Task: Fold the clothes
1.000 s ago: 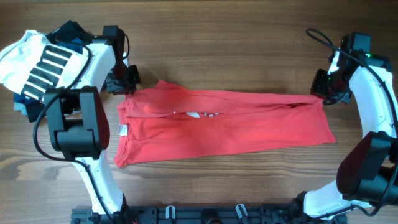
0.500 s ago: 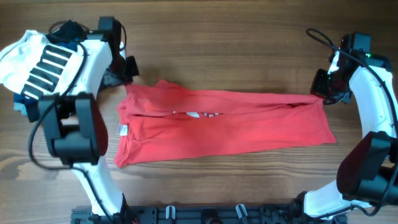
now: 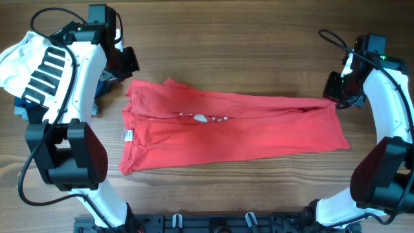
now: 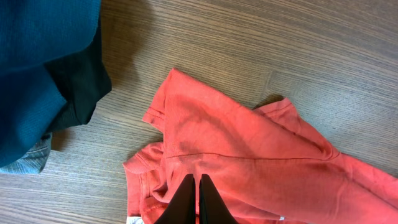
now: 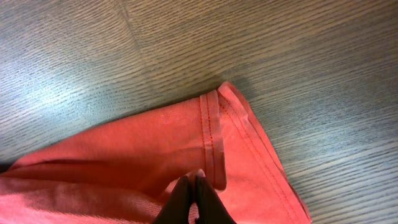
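T-shirt (image 3: pixel 233 133): we see it red, spread long across mid-frame on the tabletop (image 3: pixel 259 39).
Left jaws: closed on nothing, over its upper-left corner.
Right jaws: pinching its upper-right hem corner.
Room: wood shows above and below; piled garments (image 3: pixel 39 65) upper left.

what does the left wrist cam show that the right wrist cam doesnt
Only the left wrist: the sleeve end of the red T-shirt, dark blue folded garments beside it, and the left gripper shut above the cloth. Only the right wrist: the shirt's stitched hem corner, with the right gripper shut and seemingly pinching it. Both share: the same red shirt lying on the wooden table, and closed fingers.
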